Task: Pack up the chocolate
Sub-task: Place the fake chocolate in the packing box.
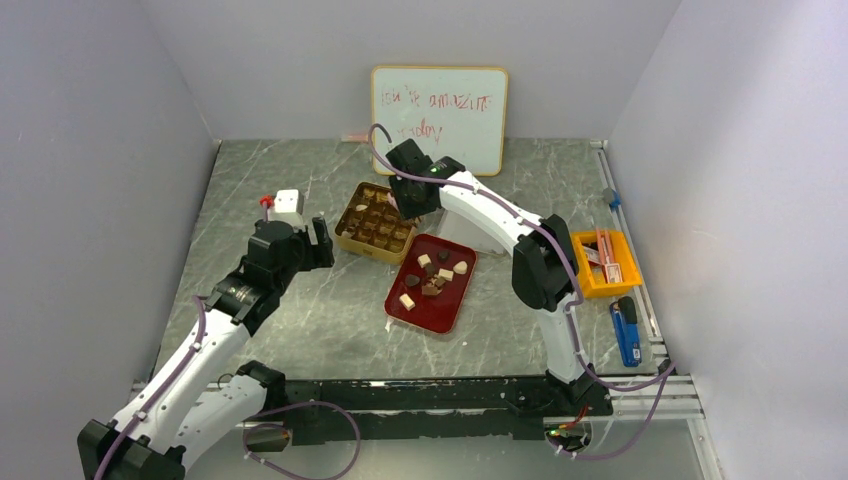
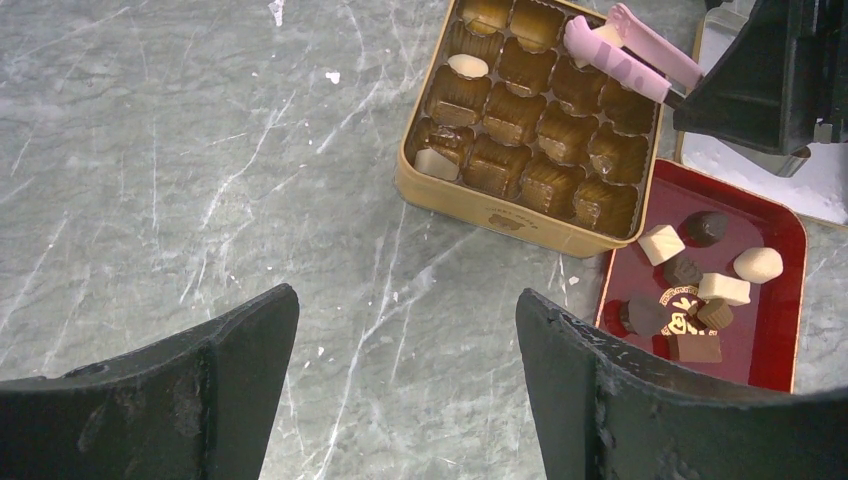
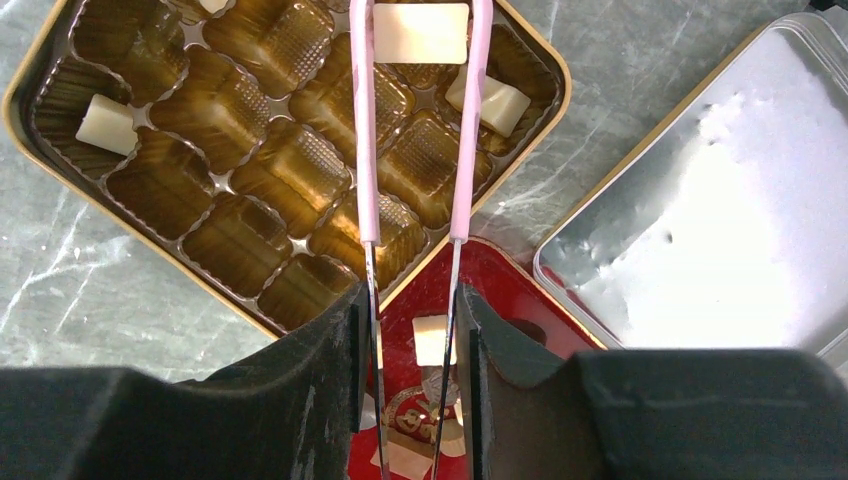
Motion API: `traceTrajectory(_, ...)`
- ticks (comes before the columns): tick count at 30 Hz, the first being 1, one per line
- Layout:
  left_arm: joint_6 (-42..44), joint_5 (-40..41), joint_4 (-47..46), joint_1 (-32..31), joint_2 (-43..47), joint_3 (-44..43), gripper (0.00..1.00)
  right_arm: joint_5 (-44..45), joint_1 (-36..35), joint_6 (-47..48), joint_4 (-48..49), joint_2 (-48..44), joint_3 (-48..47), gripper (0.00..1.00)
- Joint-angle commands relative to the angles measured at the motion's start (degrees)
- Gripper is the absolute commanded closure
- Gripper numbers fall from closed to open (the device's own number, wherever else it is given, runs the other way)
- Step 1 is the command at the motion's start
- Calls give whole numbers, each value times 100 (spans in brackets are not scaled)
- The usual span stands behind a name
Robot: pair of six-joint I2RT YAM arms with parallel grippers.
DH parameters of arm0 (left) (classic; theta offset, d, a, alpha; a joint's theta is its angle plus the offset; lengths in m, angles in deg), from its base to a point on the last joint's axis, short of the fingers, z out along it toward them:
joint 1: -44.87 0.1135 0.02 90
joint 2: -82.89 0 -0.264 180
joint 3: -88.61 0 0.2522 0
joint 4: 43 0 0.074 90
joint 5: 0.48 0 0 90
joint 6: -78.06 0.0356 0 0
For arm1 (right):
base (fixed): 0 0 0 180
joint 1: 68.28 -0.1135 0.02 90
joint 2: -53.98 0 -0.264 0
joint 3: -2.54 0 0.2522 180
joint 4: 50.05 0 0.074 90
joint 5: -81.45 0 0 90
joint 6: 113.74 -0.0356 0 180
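A gold tin with brown moulded cups holds a few cream chocolate pieces. More chocolate, dark, brown and cream, lies on the red tray beside it. My right gripper is shut on pink tweezers reaching over the tin's far cups. A cream piece sits between the tweezer tips, which stand slightly apart. I cannot tell whether they pinch it. My left gripper hangs open over bare table left of the tin, with nothing between its fingers.
A silver lid lies right of the tin, behind the red tray. A whiteboard leans on the back wall. An orange bin and blue lighter sit at the right edge. A small white camera is mounted on the left gripper.
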Motion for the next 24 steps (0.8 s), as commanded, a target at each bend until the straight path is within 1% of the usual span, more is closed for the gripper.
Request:
traceTrajectory(1, -7, -57, -90, -20, 55, -132, 15, -10, 30, -15, 267, -306, -38, 62)
traceTrajectory(16, 41, -66, -181, -20, -118, -251, 16, 9, 64, 38, 276, -174, -337, 61)
traceTrajectory(24, 50, -66, -225, -20, -211, -308, 15, 173, 69, 71, 279, -352, -338, 62)
